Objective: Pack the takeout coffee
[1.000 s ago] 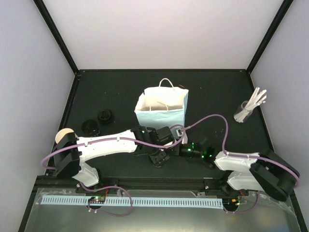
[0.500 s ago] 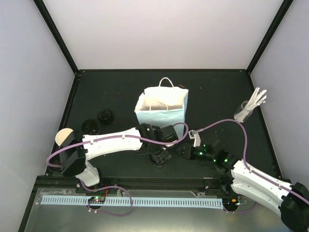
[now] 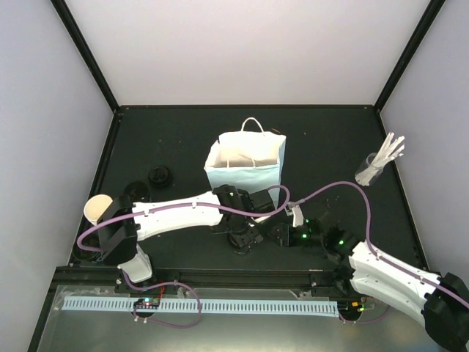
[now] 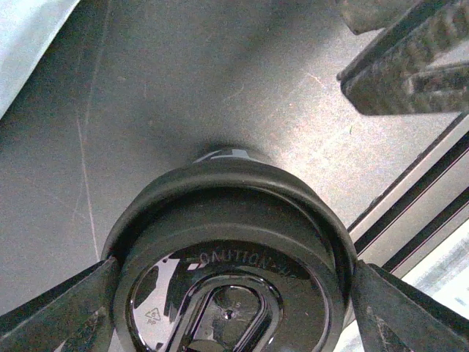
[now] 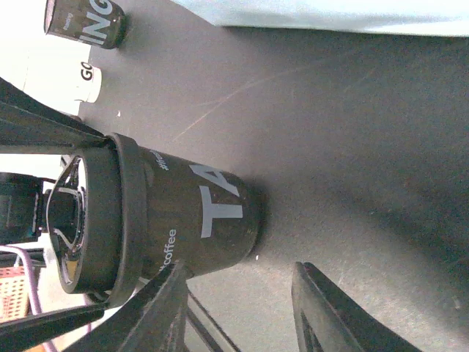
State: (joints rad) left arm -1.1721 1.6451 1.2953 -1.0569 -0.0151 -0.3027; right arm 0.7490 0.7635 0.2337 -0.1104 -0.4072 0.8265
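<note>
The takeout coffee here is a dark paper cup (image 5: pixel 198 213) with white lettering and a black lid (image 4: pixel 234 242), standing upright on the black table in front of the bag. My left gripper (image 4: pixel 234 268) hangs straight over it, jaws wide, one fingertip close on each side of the lid's rim; in the top view this gripper (image 3: pixel 240 236) hides the cup. My right gripper (image 5: pixel 242 308) is open and empty, just right of the cup's base, apart from it. It shows in the top view (image 3: pixel 278 233) too.
A light-blue paper bag (image 3: pixel 245 167) stands open behind the cup. Two more dark lidded cups (image 3: pixel 160 176) (image 3: pixel 137 192) and a cream cup (image 3: pixel 99 208) sit at the left. A glass of white sticks (image 3: pixel 372 170) is at the right. The table's front rail (image 3: pixel 234 277) runs close in front of both grippers.
My right gripper has opened and drawn back to the right, away from the cup, its arm folding lower. My left gripper's jaws have widened over the lid.
</note>
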